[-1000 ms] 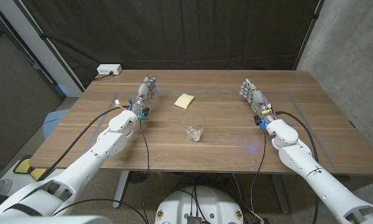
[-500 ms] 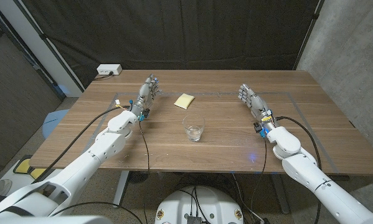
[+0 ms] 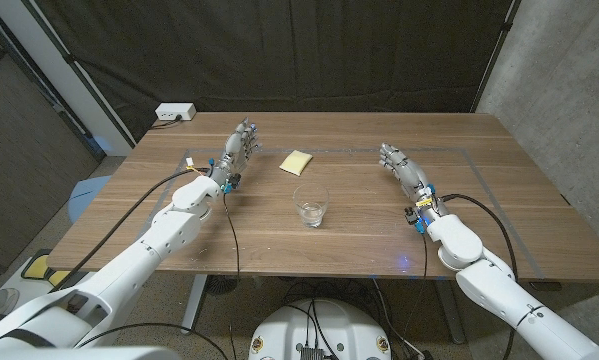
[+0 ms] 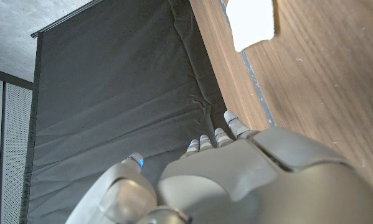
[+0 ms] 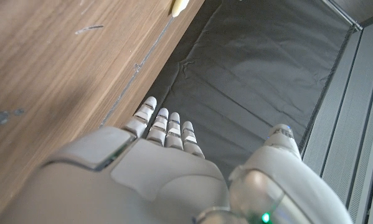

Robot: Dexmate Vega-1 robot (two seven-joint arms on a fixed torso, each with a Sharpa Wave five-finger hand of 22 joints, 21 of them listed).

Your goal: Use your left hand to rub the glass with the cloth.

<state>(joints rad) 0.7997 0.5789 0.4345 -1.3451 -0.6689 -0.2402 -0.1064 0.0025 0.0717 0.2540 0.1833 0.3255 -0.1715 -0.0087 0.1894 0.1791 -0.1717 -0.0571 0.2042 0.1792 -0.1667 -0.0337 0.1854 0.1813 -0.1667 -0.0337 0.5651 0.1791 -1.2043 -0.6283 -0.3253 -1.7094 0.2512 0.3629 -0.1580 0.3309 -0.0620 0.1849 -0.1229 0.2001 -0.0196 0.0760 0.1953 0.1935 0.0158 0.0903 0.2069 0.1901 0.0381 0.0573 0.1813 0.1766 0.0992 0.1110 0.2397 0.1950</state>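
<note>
The surface (image 3: 499,190) is a wooden top with a long straight grain and a thin pale line marked near its edges. One glass (image 3: 311,204) stands upright near its middle: clear, round and short, with a thick base. One cloth (image 3: 296,162) lies flat just beyond the glass, a small pale yellow square, apart from it. In the left wrist view the cloth (image 4: 253,22) shows as a pale patch on the wood.

The left robot hand (image 3: 236,152) stands over the far left part of the surface, fingers straight and close together, holding nothing; the cloth lies to its right, near but not touching, and the glass sits nearer and further right. The right robot hand (image 3: 402,167) is over the right side, fingers extended, also holding nothing, well apart from the glass.

A white power strip (image 3: 175,112) sits at the far left corner. Black fabric (image 3: 329,50) hangs behind, creased.
</note>
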